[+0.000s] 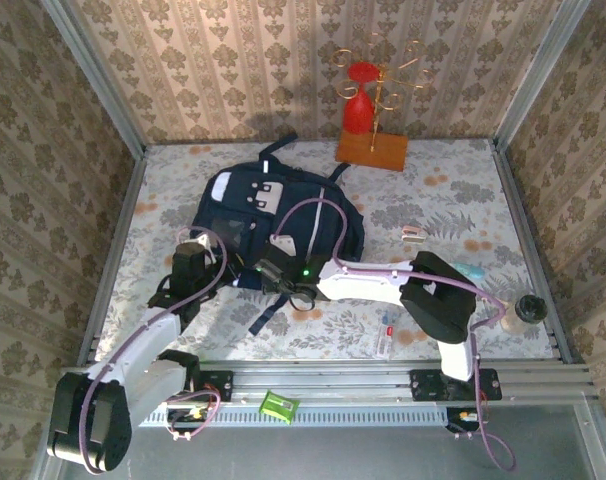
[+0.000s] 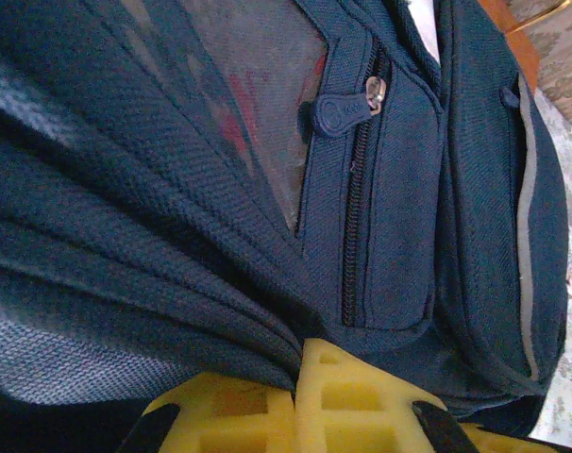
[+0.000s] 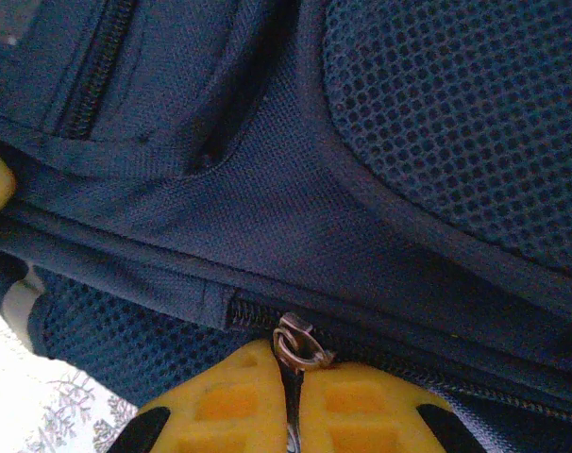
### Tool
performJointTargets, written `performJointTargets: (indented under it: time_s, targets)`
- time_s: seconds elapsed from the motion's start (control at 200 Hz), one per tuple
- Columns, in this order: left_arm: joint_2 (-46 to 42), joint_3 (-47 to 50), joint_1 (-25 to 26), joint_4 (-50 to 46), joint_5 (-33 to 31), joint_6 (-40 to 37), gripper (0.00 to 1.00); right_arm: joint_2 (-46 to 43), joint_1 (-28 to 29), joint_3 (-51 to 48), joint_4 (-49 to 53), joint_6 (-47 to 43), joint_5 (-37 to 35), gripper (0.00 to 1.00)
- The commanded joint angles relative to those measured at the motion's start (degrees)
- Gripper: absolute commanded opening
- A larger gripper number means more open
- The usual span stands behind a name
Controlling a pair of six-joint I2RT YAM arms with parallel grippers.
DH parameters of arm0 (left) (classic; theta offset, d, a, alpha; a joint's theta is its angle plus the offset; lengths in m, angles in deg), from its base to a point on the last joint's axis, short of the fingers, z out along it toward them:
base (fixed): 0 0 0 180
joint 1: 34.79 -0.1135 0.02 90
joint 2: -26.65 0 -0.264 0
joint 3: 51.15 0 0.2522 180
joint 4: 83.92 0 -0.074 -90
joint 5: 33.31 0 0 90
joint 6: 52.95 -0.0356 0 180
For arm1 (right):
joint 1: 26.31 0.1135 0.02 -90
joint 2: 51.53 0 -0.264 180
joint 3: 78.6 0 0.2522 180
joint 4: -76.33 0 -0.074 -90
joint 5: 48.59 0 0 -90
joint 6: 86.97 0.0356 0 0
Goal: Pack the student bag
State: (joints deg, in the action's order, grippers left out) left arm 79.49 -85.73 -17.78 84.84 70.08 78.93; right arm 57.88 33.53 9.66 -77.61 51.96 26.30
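The student bag [image 1: 283, 210] lies flat at centre-left of the top view. The left gripper [image 2: 295, 401], jaws closed, pinches the bag's navy fabric, likely to brace it. The right gripper [image 3: 291, 415], jaws closed, nips the metal zipper pull [image 3: 295, 344], apparently to work the zip.

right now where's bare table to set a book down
Bare table lies right of the wooden stand toward the right wall, and in the strip between the student bag and the left wall. Crowded: the bag's near edge, where the left gripper and right gripper grip it, and the near-right, dotted with small items.
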Motion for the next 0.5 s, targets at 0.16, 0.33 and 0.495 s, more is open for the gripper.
performJointTargets:
  time_s: [0.16, 0.33, 0.495]
  targets:
    - [-0.2, 0.0, -1.9, -3.8, -4.7, -6.2, 0.0, -8.1, -4.1, -9.7, -0.2, -1.2, 4.3, 0.0]
    - [0.2, -0.2, -3.8, -4.5, -4.7, -7.1, 0.0, -10.8, -6.8, -13.5, 0.1, -0.6, 8.0, 0.0]
    - [0.7, -0.2, -5.1, -4.5, -4.0, -7.3, 0.0, -13.1, -11.5, -19.4, -4.1, 1.3, 15.6, 0.0]
